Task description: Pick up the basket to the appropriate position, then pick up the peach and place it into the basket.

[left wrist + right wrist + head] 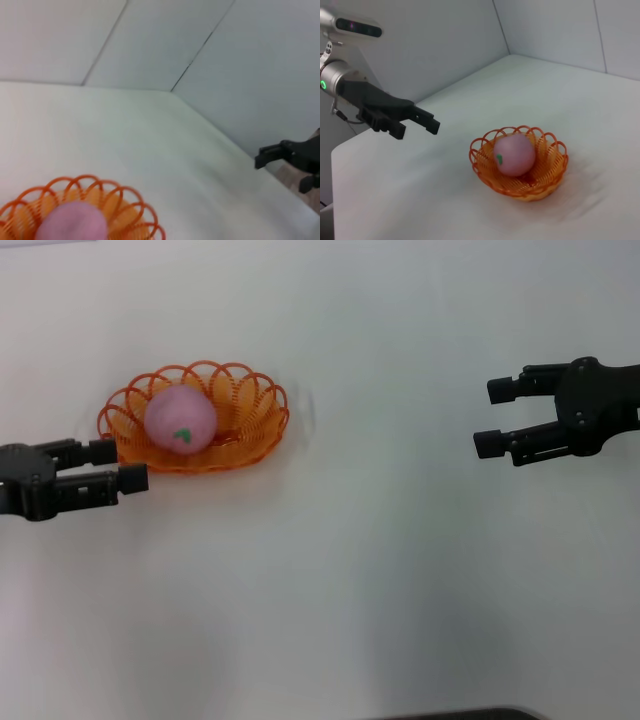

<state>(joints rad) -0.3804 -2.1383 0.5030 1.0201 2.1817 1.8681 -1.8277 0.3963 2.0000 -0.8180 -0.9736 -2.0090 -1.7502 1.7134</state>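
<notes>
The orange openwork basket (250, 410) stands on the white table at the left. The pink peach (180, 420) with a green leaf mark lies inside it. My left gripper (125, 465) is open and empty, just left of the basket's near-left rim, its upper fingertip close to the rim. My right gripper (492, 417) is open and empty, far to the right above the table. The basket (555, 165) and peach (515, 154) also show in the right wrist view, with the left gripper (417, 125) beside them. The left wrist view shows the basket (132, 210), the peach (72, 222) and the right gripper (282, 167).
The white table (350, 590) runs to pale walls behind. A dark edge (460, 714) shows at the bottom of the head view.
</notes>
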